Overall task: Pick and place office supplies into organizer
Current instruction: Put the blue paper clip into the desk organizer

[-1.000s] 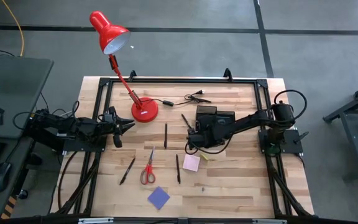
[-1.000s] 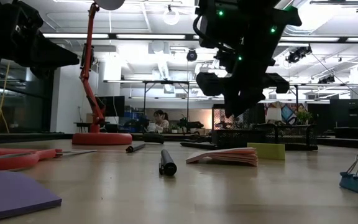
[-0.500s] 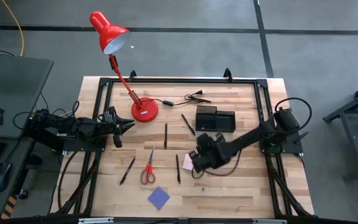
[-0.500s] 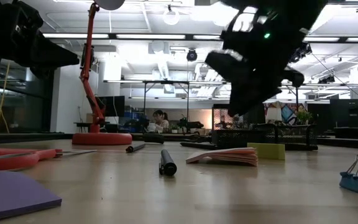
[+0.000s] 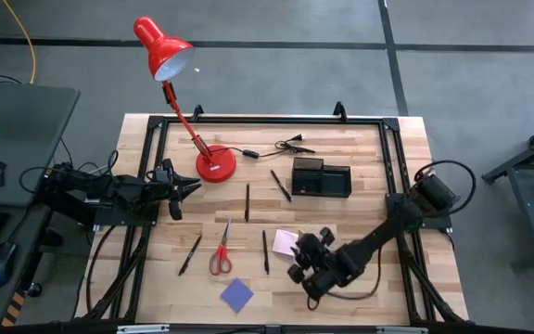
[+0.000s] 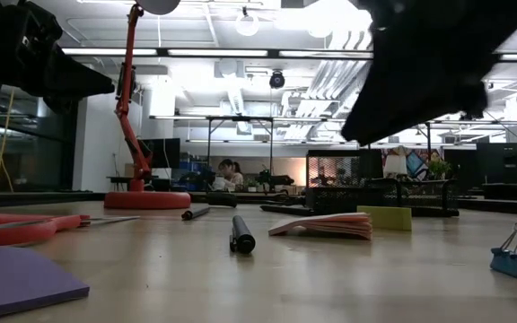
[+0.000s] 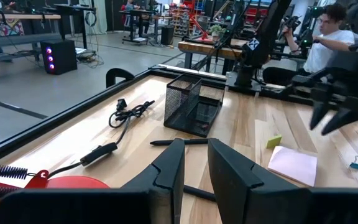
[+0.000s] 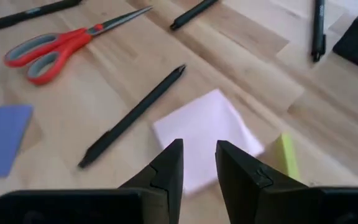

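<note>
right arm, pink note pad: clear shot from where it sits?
Probably yes. The right pincer hangs just above the pink note pad, with nothing between them; the pen and yellow piece lie beside the pad, not on it.

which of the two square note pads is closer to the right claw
The pink square note pad, lying right beside the right claw. The blue-purple square note pad sits farther off, near the table's front edge below the red-handled scissors.
</note>
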Motion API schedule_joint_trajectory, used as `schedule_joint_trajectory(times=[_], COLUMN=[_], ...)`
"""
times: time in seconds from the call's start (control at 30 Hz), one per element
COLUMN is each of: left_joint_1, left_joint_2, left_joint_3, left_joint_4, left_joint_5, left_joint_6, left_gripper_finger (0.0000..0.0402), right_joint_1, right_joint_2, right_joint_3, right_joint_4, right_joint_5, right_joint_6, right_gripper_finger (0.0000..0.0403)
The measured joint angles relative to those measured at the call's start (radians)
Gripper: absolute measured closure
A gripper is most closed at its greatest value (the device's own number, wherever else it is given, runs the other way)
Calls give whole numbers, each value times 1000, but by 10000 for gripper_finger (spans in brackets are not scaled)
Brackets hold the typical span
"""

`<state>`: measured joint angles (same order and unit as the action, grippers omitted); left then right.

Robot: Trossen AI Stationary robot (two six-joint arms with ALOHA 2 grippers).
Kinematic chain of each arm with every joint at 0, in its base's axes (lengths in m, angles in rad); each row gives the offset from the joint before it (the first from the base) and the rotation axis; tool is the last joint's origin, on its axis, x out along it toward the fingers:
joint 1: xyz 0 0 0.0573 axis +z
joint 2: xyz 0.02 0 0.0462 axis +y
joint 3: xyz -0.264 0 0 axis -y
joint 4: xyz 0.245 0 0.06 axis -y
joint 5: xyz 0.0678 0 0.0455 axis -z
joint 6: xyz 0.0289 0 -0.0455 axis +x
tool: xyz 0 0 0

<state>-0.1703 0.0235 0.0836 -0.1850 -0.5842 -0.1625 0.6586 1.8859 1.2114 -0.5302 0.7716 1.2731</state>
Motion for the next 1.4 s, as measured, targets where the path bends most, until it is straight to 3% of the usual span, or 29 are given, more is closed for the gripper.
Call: schedule_joint_trajectory(times=[0.37,0.6,0.77,0.9,1.03,1.4], left_joint_1=[0,0,0,0,0,0], left_joint_2=[0,0,0,0,0,0], left_joint_3=[0,0,0,0,0,0], left_joint_4=[0,0,0,0,0,0], left_joint_5=[0,0,0,0,0,0], left_joint_6=[0,0,0,0,0,0], left_gripper_finger=[341,339,341,339,340,340], right_joint_1=[157,225,235,229,218,217], right_joint_2=[52,52,55,86,119,130], right_joint_3=[0,0,0,0,0,1], right_joint_4=[-4,7,16,60,96,162], right_joint_5=[73,138,122,86,-1,-39], right_joint_6=[167,370,451,476,504,509], right_gripper_finger=[312,257,206,188,187,205])
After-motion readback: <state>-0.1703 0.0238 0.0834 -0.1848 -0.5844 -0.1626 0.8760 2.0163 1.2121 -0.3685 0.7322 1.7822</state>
